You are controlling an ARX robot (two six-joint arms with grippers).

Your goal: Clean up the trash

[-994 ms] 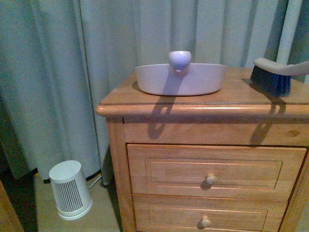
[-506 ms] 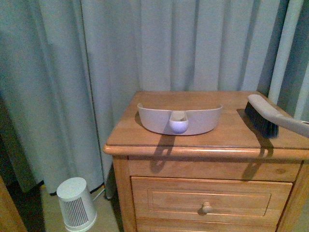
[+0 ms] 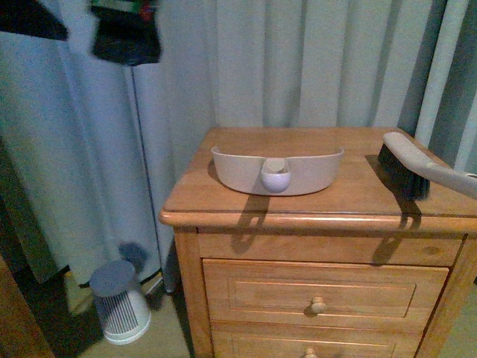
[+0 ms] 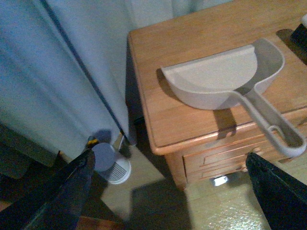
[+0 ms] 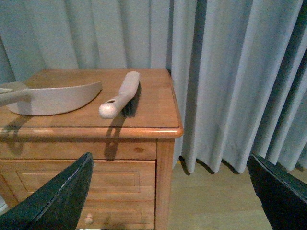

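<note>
Your left claw [image 4: 168, 187] and right claw [image 5: 172, 191] gape empty. No trash shows; the brush [image 3: 406, 160], at the desk's [image 3: 223, 203] right edge, lies nearer your right.

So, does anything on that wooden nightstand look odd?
Only mildly: the pale plastic dustpan sits with its handle jutting past the front edge of the wooden nightstand. Nothing looks spilled or broken.
</note>
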